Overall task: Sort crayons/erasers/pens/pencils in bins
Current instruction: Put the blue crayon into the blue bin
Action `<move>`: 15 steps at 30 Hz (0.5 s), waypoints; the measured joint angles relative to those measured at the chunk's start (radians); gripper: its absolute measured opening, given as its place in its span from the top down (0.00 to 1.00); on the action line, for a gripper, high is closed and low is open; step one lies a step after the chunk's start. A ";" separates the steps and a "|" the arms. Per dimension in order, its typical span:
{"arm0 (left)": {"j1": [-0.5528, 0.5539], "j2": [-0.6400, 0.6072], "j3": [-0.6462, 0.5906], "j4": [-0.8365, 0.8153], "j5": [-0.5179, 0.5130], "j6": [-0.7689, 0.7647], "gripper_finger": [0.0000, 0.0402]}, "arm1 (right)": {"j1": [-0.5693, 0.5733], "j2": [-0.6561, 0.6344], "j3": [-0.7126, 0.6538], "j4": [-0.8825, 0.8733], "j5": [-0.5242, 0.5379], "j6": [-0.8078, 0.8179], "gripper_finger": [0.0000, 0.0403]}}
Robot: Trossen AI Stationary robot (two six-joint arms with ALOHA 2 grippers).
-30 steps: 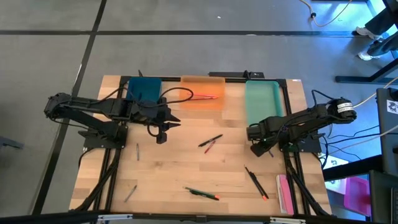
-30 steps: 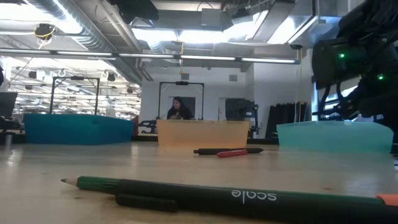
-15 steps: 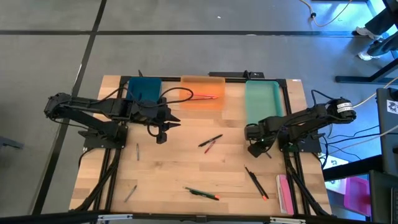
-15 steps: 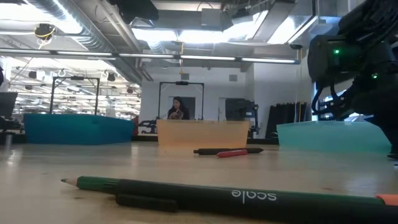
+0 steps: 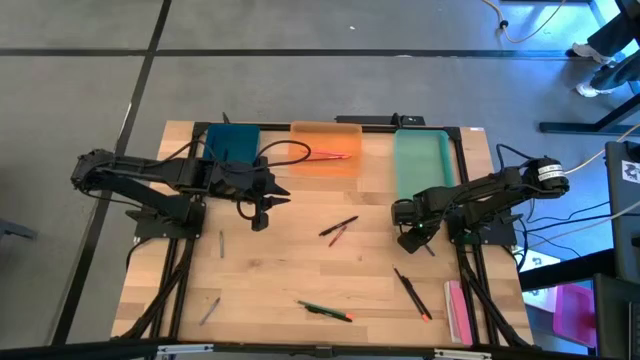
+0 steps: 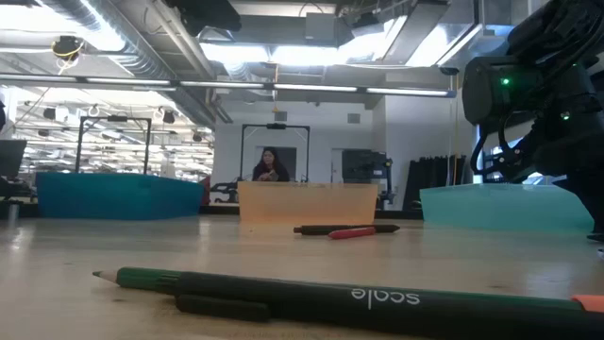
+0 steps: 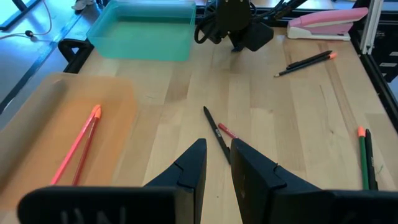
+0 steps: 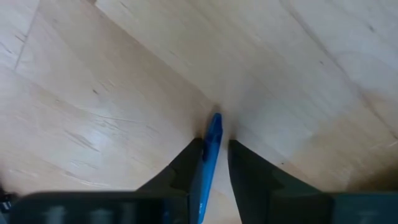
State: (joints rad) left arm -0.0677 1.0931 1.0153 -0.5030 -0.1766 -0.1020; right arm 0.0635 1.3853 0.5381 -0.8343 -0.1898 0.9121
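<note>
My right gripper (image 5: 405, 240) is low over the table, near the mint green bin (image 5: 422, 165). It is part open around a thin blue stick (image 8: 211, 149). My left gripper (image 5: 260, 218) hangs in front of the dark teal-blue bin (image 5: 232, 140), part open and empty (image 7: 216, 163). The orange bin (image 5: 325, 150) holds thin red sticks (image 7: 78, 146). A black and a red stick (image 5: 340, 230) lie side by side mid-table. A green pencil (image 5: 325, 311) and a black pen (image 5: 412, 293) lie toward the near edge. My right gripper has the blue stick between its two fingers (image 8: 186, 165). The fingers point down at the table from above and lie along the stick. The stick's free end (image 8: 215, 119) juts past the fingertips toward the wood. Whether it touches the table I cannot tell.
Two grey sticks (image 5: 221, 243) (image 5: 209, 310) lie on the table's left side. A pink stapler-like thing (image 5: 458, 310) lies at the near right corner. Bare wood stretches between the two arms. A person (image 6: 271, 165) is far off in the room behind.
My right gripper has moved a little toward the table's left edge, still part open around the blue stick.
</note>
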 joint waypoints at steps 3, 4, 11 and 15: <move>0.000 0.000 0.000 0.000 -0.019 0.000 0.84 | 0.000 0.001 0.000 0.002 0.000 0.001 0.83; 0.000 0.000 0.000 0.000 -0.023 0.000 0.84 | 0.000 0.001 0.000 0.003 0.001 0.001 0.84; 0.000 0.000 0.000 0.000 -0.023 0.000 0.84 | 0.000 0.002 -0.001 0.008 0.001 0.001 0.90; 0.000 0.000 0.000 0.000 -0.023 0.000 0.84 | 0.000 0.002 -0.001 0.010 0.002 0.001 0.91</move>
State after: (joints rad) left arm -0.0677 1.0931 1.0153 -0.5034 -0.2001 -0.1020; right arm 0.0639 1.3871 0.5373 -0.8246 -0.1883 0.9134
